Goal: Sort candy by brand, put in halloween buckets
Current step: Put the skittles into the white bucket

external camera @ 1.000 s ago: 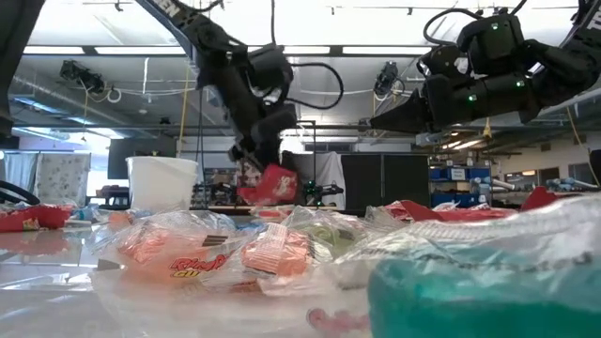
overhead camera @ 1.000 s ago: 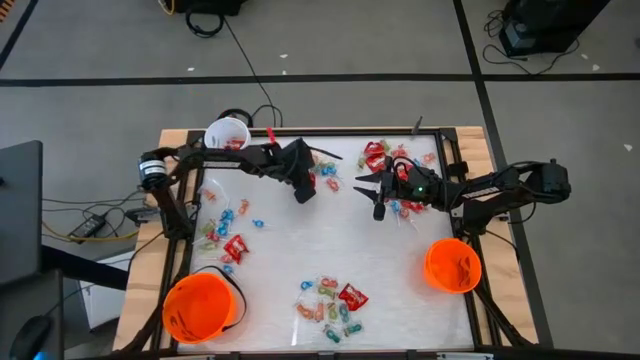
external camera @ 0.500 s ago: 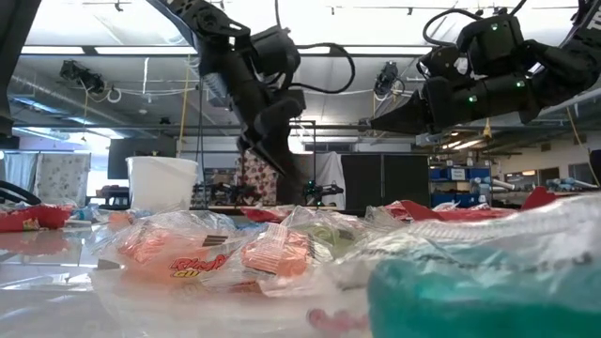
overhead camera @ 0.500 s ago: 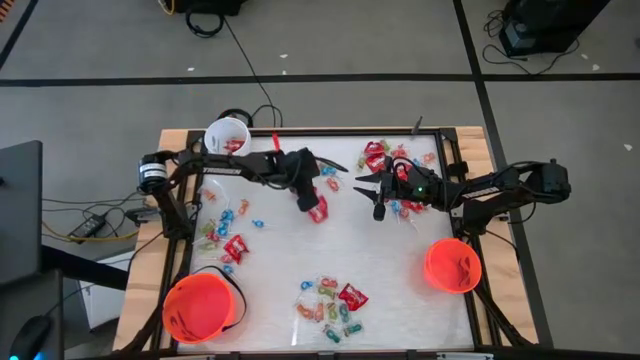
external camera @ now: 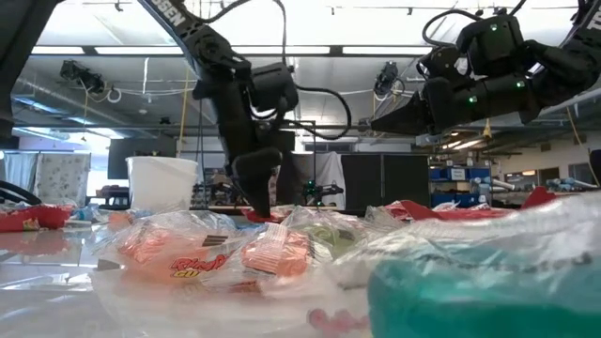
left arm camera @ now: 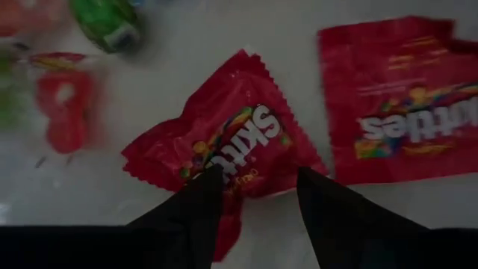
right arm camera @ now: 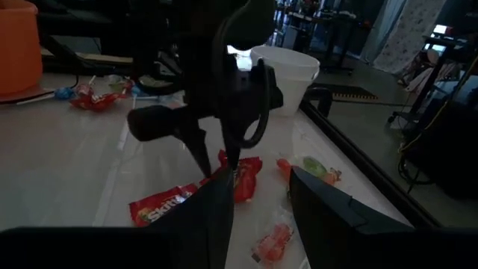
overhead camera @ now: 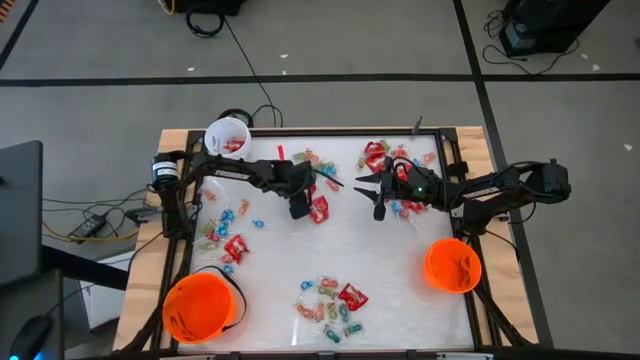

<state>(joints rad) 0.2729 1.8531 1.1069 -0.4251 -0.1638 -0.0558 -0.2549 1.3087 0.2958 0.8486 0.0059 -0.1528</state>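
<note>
Hovering my left gripper (left arm camera: 252, 196) low over a crumpled red Skittles packet (left arm camera: 224, 149), I see its fingers spread apart, the packet between them on the table, a second flat packet (left arm camera: 399, 104) just beside. Closing skewed, I could snag both or pinch only a corner. A second ago this packet hung clamped in the gripper; now it lies released. Farther off, my right gripper (overhead camera: 362, 186) waits with fingers apart.

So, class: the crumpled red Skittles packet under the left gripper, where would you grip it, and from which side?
Probably from straight above, on the raised puffed middle of the Skittles packet. It lies crumpled on the table, so its bulge offers something to pinch, while the edges lie thin. The left gripper hangs open over it; keep clear of the flat packet beside it.
</note>
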